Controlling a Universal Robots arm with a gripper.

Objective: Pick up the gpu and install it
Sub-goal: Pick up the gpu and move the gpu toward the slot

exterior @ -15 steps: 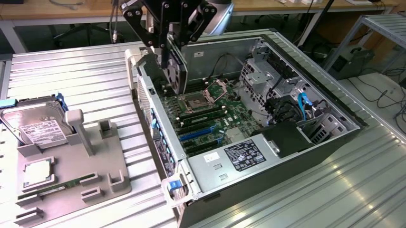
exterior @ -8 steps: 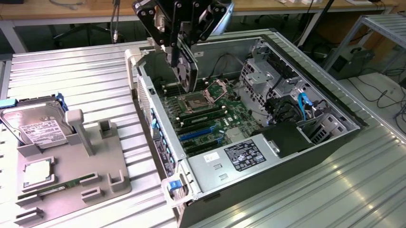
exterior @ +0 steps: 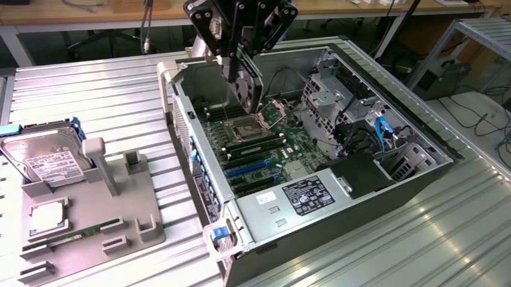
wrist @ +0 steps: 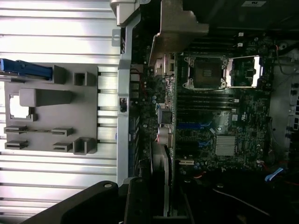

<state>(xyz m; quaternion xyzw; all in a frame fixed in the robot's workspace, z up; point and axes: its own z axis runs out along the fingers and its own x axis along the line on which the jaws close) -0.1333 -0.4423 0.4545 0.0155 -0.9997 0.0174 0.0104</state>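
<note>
The gpu (exterior: 244, 89) hangs on edge, its dark face showing, over the rear part of the open computer case (exterior: 359, 179). My gripper (exterior: 238, 58) is shut on the card's upper edge, coming down from the top of the exterior view. The card's lower end is above the motherboard (exterior: 271, 149), close to the open CPU socket (exterior: 243, 127) and clear of the blue expansion slots (exterior: 249, 168). In the wrist view the gpu (wrist: 164, 140) appears edge-on as a thin strip running along the case's rear wall, beside the motherboard (wrist: 219, 126).
On the exterior view's left a grey holder tray (exterior: 96, 233) lies on the ribbed metal table, carrying a hard drive (exterior: 48, 158), a CPU (exterior: 49, 216) and a RAM stick (exterior: 72, 238). Drive cages and cables (exterior: 375, 137) fill the case's right side.
</note>
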